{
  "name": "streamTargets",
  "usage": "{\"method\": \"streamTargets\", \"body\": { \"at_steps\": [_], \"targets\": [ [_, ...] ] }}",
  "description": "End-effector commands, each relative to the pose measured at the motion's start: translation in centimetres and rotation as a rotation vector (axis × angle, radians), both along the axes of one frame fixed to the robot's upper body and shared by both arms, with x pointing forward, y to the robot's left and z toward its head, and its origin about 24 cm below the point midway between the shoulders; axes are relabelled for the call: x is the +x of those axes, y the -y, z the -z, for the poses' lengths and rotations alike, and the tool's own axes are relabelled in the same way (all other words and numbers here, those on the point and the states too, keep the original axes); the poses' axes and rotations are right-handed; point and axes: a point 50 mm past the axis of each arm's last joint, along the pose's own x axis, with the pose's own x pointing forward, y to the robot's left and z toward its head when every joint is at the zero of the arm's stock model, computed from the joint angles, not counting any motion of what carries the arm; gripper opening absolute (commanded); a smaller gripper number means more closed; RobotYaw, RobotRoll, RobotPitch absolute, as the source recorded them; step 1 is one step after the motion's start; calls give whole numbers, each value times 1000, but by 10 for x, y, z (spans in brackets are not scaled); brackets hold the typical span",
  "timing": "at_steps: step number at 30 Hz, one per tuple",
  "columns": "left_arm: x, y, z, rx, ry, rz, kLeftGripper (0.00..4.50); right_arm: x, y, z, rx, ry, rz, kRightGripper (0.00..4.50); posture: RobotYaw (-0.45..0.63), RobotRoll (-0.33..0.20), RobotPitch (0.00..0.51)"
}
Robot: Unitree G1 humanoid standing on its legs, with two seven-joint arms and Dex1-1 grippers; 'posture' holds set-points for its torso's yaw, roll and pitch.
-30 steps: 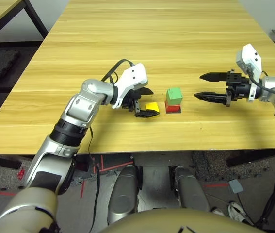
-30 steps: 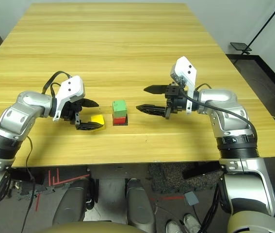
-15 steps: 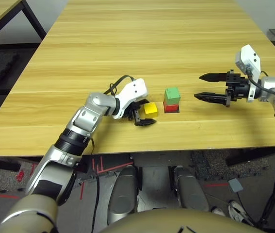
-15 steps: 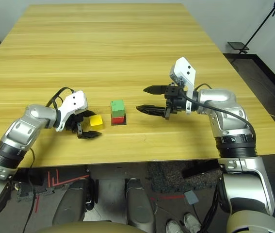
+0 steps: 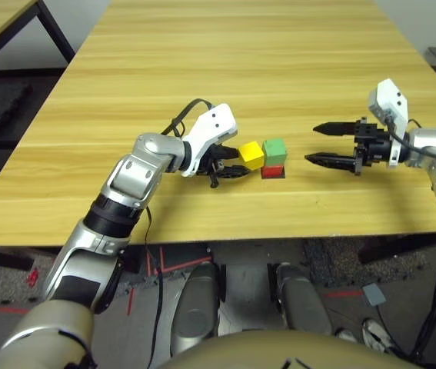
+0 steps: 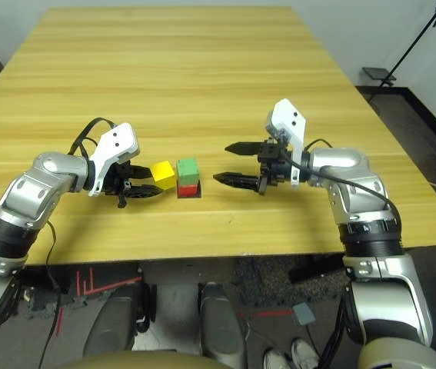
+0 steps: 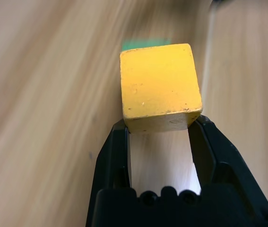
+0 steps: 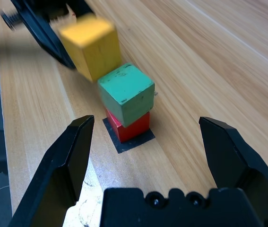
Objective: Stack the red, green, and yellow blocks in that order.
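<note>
The left pincer (image 5: 237,165) is gripping the yellow block (image 5: 251,154) between its two black fingers (image 7: 114,156), holding it off the tabletop (image 5: 241,69) a little left of centre in the head views, just beside the stack and about level with the green block (image 5: 274,148). The green block is sitting on the red block (image 5: 274,167), slightly turned against it, and the red block is resting on a flat black square patch (image 8: 130,140) near the middle of the frame. To the right of centre the right pincer (image 5: 333,144) is hanging with its fingers spread wide, grasping nothing, pointing toward the stack from the opposite side and standing apart from it.
</note>
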Motion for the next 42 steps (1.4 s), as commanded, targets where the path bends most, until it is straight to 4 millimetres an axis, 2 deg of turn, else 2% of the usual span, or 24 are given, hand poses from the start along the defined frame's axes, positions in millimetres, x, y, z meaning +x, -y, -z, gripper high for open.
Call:
{"method": "streamTargets", "body": {
  "at_steps": [1, 5, 14, 25, 42],
  "targets": [
    [0, 3, -29, -14, 47, 16, 1856, -3, 0, 2, 14, -5, 3, 4500, 150, -89, 88],
    [2, 8, -35, -2, 42, 34, 1856, -5, -1, 6, 23, -10, 7, 4500, 141, -80, 91],
    [7, 22, -18, 50, -12, 62, 1856, -13, 2, 10, 26, -21, 31, 4500, 105, -71, 101],
    [11, 36, -13, 52, -33, 80, 1856, -19, 1, 15, 35, -39, 46, 4500, 88, -57, 116],
    [23, 37, -8, 79, -17, 55, 1856, -24, 0, 20, 52, -49, 68, 4500, 75, -41, 124]
  ]
}}
